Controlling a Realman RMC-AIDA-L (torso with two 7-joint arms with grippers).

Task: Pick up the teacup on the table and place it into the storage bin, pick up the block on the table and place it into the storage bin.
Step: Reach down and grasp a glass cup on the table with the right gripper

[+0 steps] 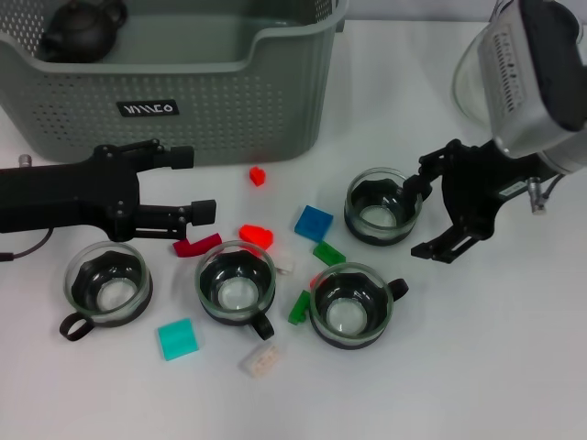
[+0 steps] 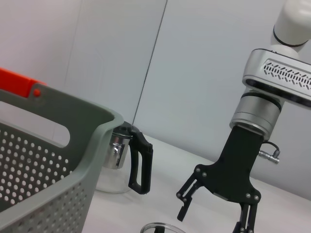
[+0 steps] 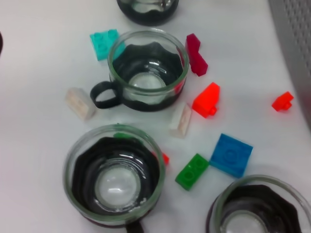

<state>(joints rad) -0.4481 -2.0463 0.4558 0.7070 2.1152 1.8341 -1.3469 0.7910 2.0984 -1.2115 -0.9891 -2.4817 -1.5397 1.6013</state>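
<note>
Just below the storage bin (image 1: 275, 119), left claw (image 1: 188, 183) wide, right claw (image 1: 431, 211) wide beside teacup (image 1: 381, 206).

The storage bin (image 1: 229, 101) was grey-green with dotted perforations; blocks were red (image 1: 258, 236), blue (image 1: 314, 223), green (image 1: 329, 253) and teal (image 1: 177, 338).

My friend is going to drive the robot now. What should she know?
Left end effector: open, holding nothing, well above the table in front of the storage bin.
Right end effector: open, holding nothing, beside the rightmost teacup.
Four teacups sit on the table; three are nearer the front. Blocks lie scattered among them, such as the blue block.
In the bin: only a dark teapot shows.
Left: all cups and blocks.
</note>
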